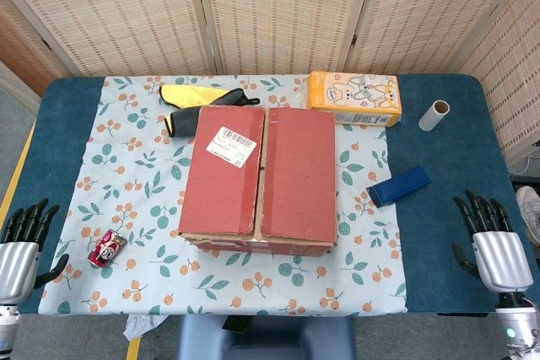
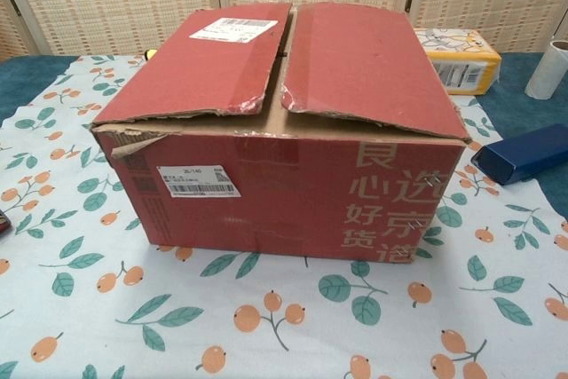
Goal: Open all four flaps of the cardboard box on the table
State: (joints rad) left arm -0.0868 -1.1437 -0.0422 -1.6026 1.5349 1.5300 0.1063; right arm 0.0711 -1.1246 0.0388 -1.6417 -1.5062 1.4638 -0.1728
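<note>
Cardboard box (image 1: pixel 257 179) sits mid-tabletop on a leaf-and-berry patterned cloth (image 1: pixel 152 166), its two top flaps down and meeting along a centre seam; a white shipping label (image 1: pixel 231 146) is on the left flap. Left robot hand (image 1: pixel 24 246) hovers at the near left edge, fingers spread, holding nothing. Red soda can (image 1: pixel 107 247) lies just beside it on the cloth. Yellow-and-black item (image 1: pixel 198 103) behind the box. Yellow carton (image 1: pixel 354 98) at back right. Blue flat box (image 1: pixel 398 185) right of the cardboard box. Paper roll (image 1: pixel 434 115) far right. Right robot hand (image 1: pixel 494 246) near right edge, fingers apart, released.
</note>
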